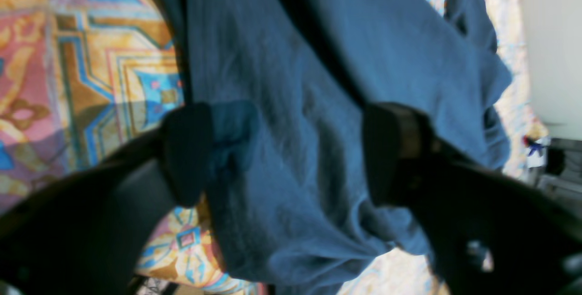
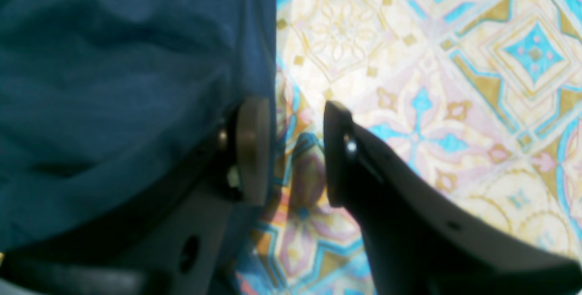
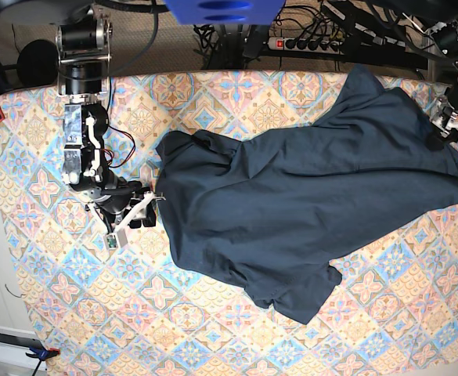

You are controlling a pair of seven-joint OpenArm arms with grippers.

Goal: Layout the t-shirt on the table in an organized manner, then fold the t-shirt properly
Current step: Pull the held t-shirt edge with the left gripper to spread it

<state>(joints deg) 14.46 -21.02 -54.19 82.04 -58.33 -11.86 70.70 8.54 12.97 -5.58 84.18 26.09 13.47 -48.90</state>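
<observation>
One t-shirt point(image 3: 307, 204), one table point(image 3: 48, 258), two arms, one gripper each

Base view, left to right: right gripper point(image 3: 144, 207) is sitting at the shirt's left edge, just beside the fabric. Shirt is lying spread but rumpled across the middle and right of the table, one sleeve point(image 3: 303, 294) pointing toward the near edge, fabric running up to the far right corner. Left gripper point(image 3: 441, 133) is sitting at the far right, over the shirt's upper right edge

Right wrist view: right gripper point(image 2: 295, 149) fingers are standing moderately apart, nothing between them but patterned cloth. Left finger point(image 2: 252, 149) is sitting right at the shirt point(image 2: 113, 81) edge, looking like it is touching the fabric; right finger point(image 2: 338, 154) is over bare table point(image 2: 454, 58). Not gripping anything

Left wrist view: left gripper point(image 1: 291, 149) fingers are standing wide apart, shirt point(image 1: 295, 81) fabric lying across the gap beneath them, not pinched. Left finger point(image 1: 188, 149) is over the fabric's edge, right finger point(image 1: 393, 149) is over fabric. View is blurry, so I cannot tell whether the pads are touching the cloth

Surface: tablecloth point(image 1: 91, 67) of orange, pink and blue diamond tiles with floral medallions is covering the whole table. Behind the far edge a power strip point(image 3: 311, 43) and cables are lying on a dark floor. Clamps are showing at the left corners
</observation>
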